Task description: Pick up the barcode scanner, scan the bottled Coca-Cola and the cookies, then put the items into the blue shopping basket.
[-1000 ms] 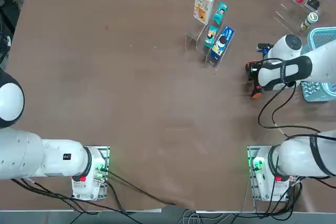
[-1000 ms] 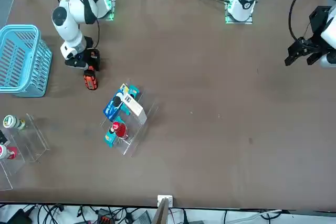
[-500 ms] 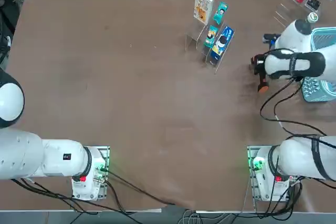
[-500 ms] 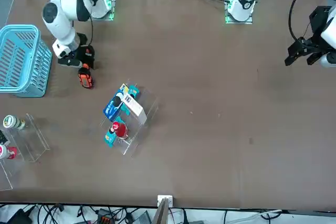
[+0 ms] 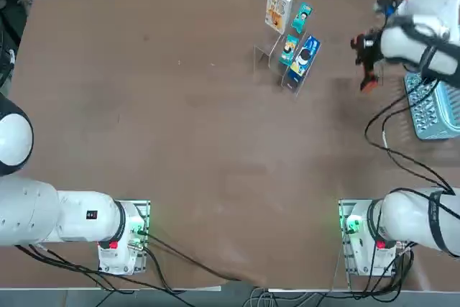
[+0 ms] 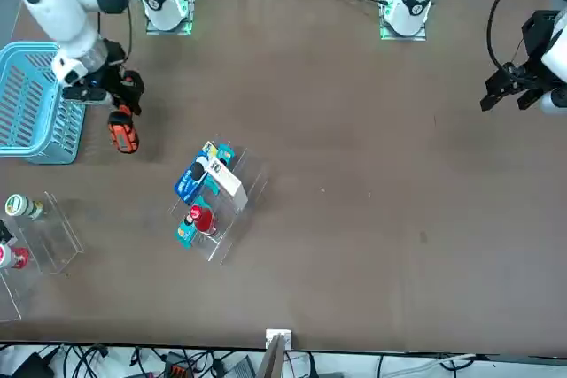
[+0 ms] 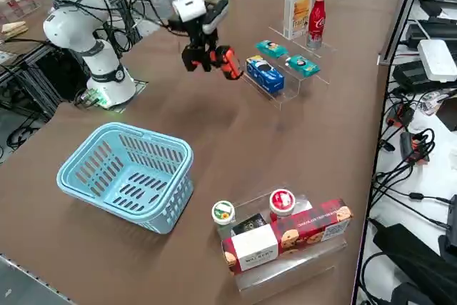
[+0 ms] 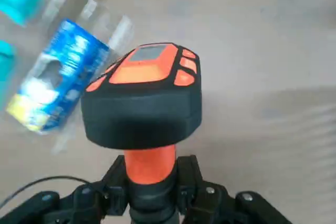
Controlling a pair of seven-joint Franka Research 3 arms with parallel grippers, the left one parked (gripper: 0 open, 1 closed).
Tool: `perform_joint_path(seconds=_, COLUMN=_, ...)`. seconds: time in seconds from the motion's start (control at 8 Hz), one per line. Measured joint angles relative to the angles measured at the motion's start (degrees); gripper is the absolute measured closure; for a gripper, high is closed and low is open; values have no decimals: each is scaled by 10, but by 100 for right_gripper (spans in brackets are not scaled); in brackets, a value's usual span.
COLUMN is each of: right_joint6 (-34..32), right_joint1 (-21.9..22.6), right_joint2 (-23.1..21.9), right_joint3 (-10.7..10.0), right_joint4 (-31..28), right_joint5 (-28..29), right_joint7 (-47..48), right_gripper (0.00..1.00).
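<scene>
The right claw [image 8: 152, 192] is clenched on the handle of the barcode scanner [image 8: 144, 95]. Compared with a second ago, the scanner is now lifted clear of the tabletop [image 5: 180, 141], but no closer to the display rack [image 7: 285, 80]. There stand the cookies [image 7: 297, 12] and the bottled Coca-Cola [image 7: 318, 10], both unscanned. The blue shopping basket [image 7: 128, 176] is empty.

blue pack [image 8: 59, 88] blurred, blue shopping basket [image 5: 437, 113] partly hidden under arm
</scene>
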Motion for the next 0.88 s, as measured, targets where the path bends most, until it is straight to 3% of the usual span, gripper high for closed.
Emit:
perform_joint_path(seconds=0.25, right_joint6=-80, right_joint1=9, right_joint2=20, right_joint3=-2, right_joint4=87, right_joint5=90, right_joint7=-25, right_gripper=55)
perform_joint_path(seconds=0.5, right_joint6=-123, right_joint1=9, right_joint2=77, right_joint3=-30, right_joint4=150, right_joint5=223, right_joint7=-82, right_gripper=55)
perform_joint_path(seconds=0.62, right_joint6=-125, right_joint1=8, right_joint2=109, right_joint3=-42, right_joint4=165, right_joint5=308, right_joint7=-132, right_gripper=55)
perform_joint_path(seconds=0.88, right_joint6=-126, right_joint1=5, right_joint2=166, right_joint3=-47, right_joint4=171, right_joint5=496, right_joint7=-246, right_gripper=55)
